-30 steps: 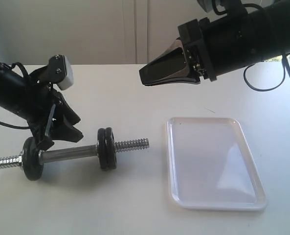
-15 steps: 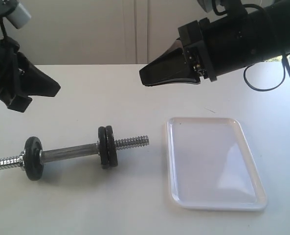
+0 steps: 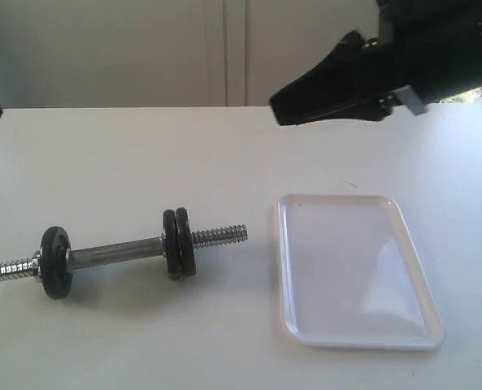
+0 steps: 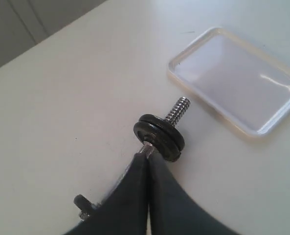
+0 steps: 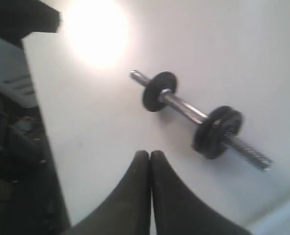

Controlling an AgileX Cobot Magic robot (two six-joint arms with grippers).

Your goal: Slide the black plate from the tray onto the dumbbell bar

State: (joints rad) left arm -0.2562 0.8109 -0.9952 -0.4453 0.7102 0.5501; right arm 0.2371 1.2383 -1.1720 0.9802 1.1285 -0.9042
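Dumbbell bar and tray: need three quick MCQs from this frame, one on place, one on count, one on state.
1. In the exterior view, where does the dumbbell bar lie relative to the tray?
A. on the table, left of it
B. inside it
C. across its rim

2. How many black discs sit on the bar?
A. one
B. three
C. five

3. What state is the tray in?
A. holding a disc
B. empty
C. flipped over

Answers:
1 A, the bar rests on the table apart from the tray's left edge.
2 B, one disc sits alone near one end and two are pressed together near the other.
3 B, only bare white floor shows inside its lip.
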